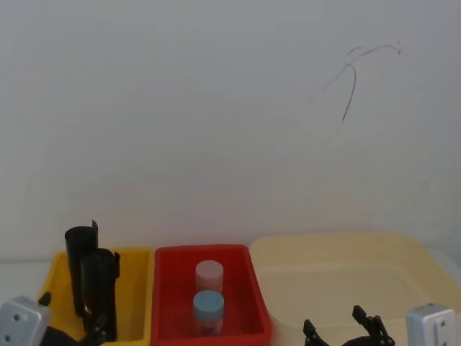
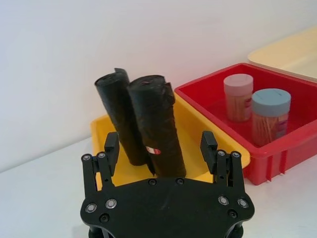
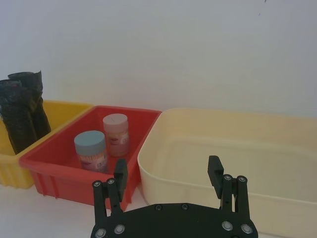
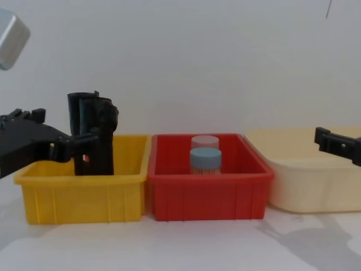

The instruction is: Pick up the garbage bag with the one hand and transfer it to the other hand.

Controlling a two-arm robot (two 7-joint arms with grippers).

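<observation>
Ahead on the white table (image 4: 186,243), three bins side by side in a row: yellow bin (image 4: 79,197) at 11 o'clock, red bin (image 4: 206,197) at 12, cream bin (image 4: 304,189) at 1

Inside the yellow bin, two upright rolls of black plastic film, pressed together: nearer roll (image 2: 156,114) with a small red and white sticker (image 2: 153,150) low on its side, farther roll (image 2: 116,109) at 11 o'clock of it

Inside the red bin, two upright jars: blue-lidded jar (image 2: 270,116) toward 6 o'clock, pink-lidded jar (image 2: 238,96) just behind it at 12

As for the left gripper (image 2: 159,140): released, fingers (image 2: 111,148) spread wide, nothing grasped. Hangs at the 7 o'clock corner of the yellow bin, at the height of the rolls, aimed at the nearer roll, with one finger to each side of it in the left wrist view. Touching that roll or just short of it, hard to tell from these angles

As for the right gripper (image 3: 167,166): likewise released, fingers (image 3: 120,176) wide apart, nothing grasped. Hangs near the 6 o'clock rim of the cream bin, a little above rim level, aimed toward 12 across the bin

Both grippers well apart, red bin between them

At 12 o'clock behind the bins, a plain white wall (image 1: 216,108), with a thin dark squiggle (image 1: 353,79) high up toward 1 o'clock
</observation>
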